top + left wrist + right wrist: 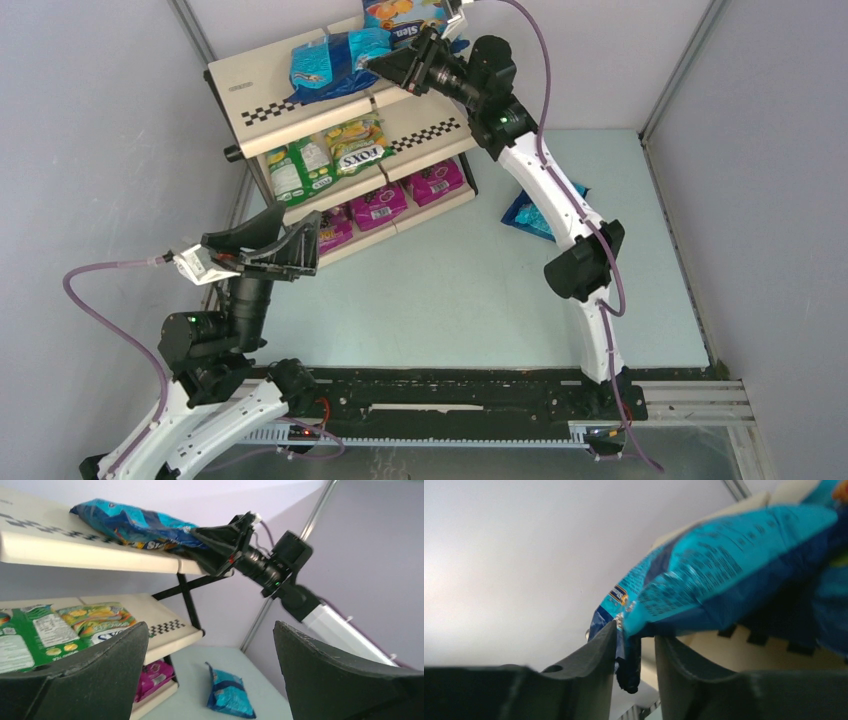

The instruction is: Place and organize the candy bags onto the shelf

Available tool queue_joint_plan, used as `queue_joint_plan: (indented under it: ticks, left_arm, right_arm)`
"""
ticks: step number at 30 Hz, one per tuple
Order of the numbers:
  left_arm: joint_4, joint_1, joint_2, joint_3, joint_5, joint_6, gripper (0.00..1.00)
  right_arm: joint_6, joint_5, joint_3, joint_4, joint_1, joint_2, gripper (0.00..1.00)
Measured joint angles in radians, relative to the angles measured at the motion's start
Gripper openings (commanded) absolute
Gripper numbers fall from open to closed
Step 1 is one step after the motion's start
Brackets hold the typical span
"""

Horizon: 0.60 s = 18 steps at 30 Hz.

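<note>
Top external view: the pale desk (450, 290) carries the shelf (250, 95), with teal candy bags (330, 62) on its top tier, green-yellow bags (320, 155) on the middle and magenta bags (380, 205) on the lowest. A loose teal bag (530, 215) lies on the desk. The right claw (385, 68) stands partly open around a top-tier bag's edge, and the left claw (300, 240) gapes wide, empty.

Around me: plain lavender-grey walls (90, 120) on three sides, joined by thin metal posts (683, 66) at the far corners, a pale blue-green table (450, 300) underneath, a black rail (450, 398) along its near edge, light flat and even, soft glare on the walls.
</note>
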Motion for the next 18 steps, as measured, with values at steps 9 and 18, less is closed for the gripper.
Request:
queue_joint_plan:
  ticks: [9,18]
  left_arm:
    - [-0.156,-0.002,0.156,0.181,-0.035,0.051,1.00]
    - [-0.392,-0.002,0.344,0.627,-0.122,0.116,1.00]
  right_arm:
    - [-0.039,-0.032,-0.352,-0.185,-0.123,-0.349,0.92]
    - [-0.091,0.056,-0.539,-0.132,-0.181,-0.589,0.88]
